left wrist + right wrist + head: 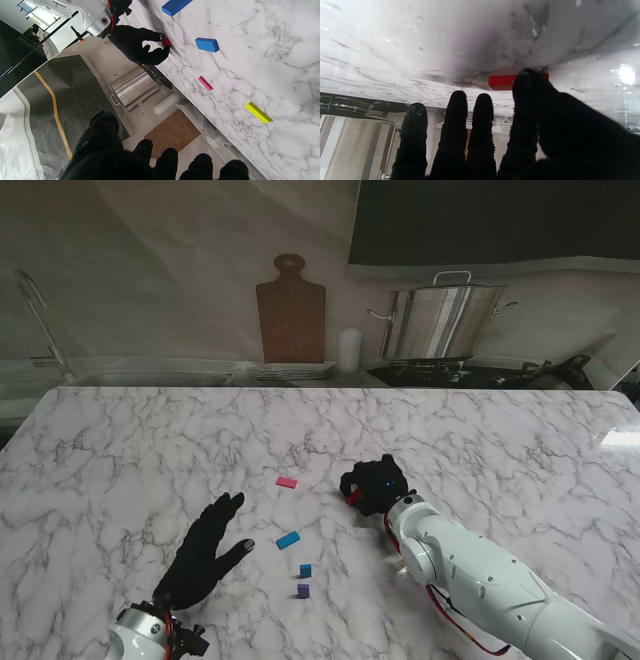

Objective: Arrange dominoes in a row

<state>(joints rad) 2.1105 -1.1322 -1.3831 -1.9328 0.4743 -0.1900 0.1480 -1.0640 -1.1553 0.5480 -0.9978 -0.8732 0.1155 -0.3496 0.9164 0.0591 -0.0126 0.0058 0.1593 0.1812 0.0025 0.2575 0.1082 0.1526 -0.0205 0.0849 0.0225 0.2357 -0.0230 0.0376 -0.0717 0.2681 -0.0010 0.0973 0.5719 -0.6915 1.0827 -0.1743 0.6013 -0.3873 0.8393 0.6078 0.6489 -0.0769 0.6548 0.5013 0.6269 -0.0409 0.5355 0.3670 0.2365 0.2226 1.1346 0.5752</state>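
The right hand (pixel 374 485) is down on the marble table (pixel 120 450), its thumb and forefinger curled round a red domino (pixel 353 497). In the left wrist view the two fingertips pinch the red block (pixel 166 41) at the table surface, and the right wrist view shows one fingertip (pixel 530 82) lying over one end of it while the other three fingers stand straight and clear. Whether the block is already lifted or only pressed against the marble cannot be told.

Taking the red domino as the landmark, a pink domino (pixel 287 482) lies flat just to its left and slightly farther from the robot. A light blue domino (pixel 288 540) lies nearer the robot and to the left, and beyond that, nearer again, stand a small blue piece (pixel 305 570) and a purple piece (pixel 303 590) close together. A yellow domino (pixel 258 112) shows only in the left wrist view. The left hand (pixel 205 552) rests well to the left of the red domino, fingers spread and holding nothing.

The dominoes look like small, rigid, light painted blocks with smooth faces, likely to skate on polished marble and to topple easily once on end. The best hold is probably across the two long narrow edges, near the middle, with a light pinch.
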